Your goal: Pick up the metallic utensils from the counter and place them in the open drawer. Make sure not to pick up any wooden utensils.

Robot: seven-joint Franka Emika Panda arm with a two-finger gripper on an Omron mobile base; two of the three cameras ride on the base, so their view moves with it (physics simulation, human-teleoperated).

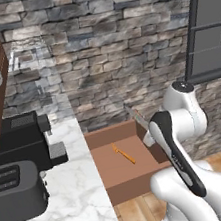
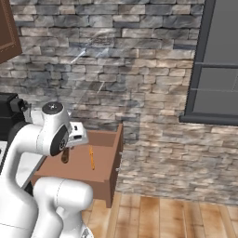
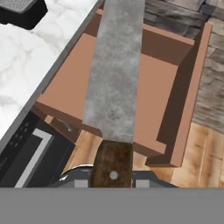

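The jaws clamp the dark brown handle of the silver-bladed knife (image 3: 114,74) above the open reddish-brown wooden drawer (image 3: 65,83), where the slim orange-handled utensil (image 1: 124,154) lies.

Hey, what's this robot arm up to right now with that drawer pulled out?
The gripper is shut on the knife, holding it by its dark brown handle with the silver blade reaching out over the open drawer. The orange-handled utensil already lies on the drawer's bottom. The drawer sticks out beside the marble counter, where a black toaster stands.
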